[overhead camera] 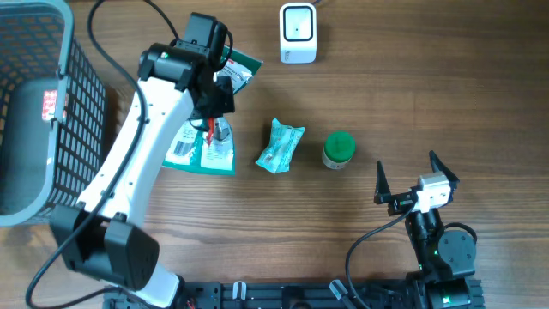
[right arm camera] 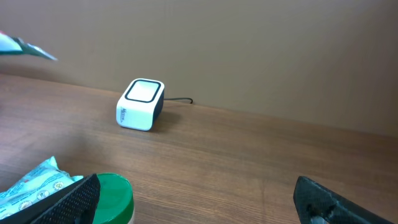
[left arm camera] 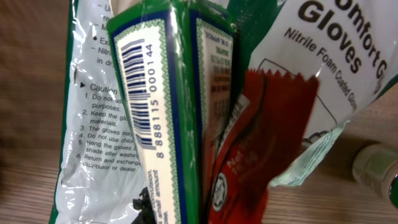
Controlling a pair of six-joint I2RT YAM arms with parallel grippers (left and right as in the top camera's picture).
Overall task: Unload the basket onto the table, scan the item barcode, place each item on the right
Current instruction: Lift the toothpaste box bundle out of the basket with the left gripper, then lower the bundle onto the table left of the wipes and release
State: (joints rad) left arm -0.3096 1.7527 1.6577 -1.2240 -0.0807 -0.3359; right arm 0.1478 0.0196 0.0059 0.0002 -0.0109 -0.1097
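Task item: green-edged packet, carried above the counter at the end of the left arm.
Left jaws: pressed together, pinching the green-edged packet; the packet hides most of the fingers.
Right jaws: spread wide and empty, raised over the near right part of the counter.
Barcode: on a narrow side panel of the packet, facing the left wrist camera.
Packet long axis: roughly in line with the jaws; the bars stack along that axis.
Scanner: white, at the far edge of the counter, window facing up.
Key relation: the scanner lies beyond the left jaws and toward the robot's right, near but apart. The barcode panel does not appear to face the window, so the wrist probably needs turning during the carry.
Nearer arm: the left; the right jaws are well apart from the scanner.
Red packet: pressed against the held packet; whether it shares the pinch cannot be told.
Counter items: teal packet and green-lidded jar just beside it.
Basket: at the left edge, holding a small red and white item; what it is cannot be told.
Jar contents: lid on, not visible.
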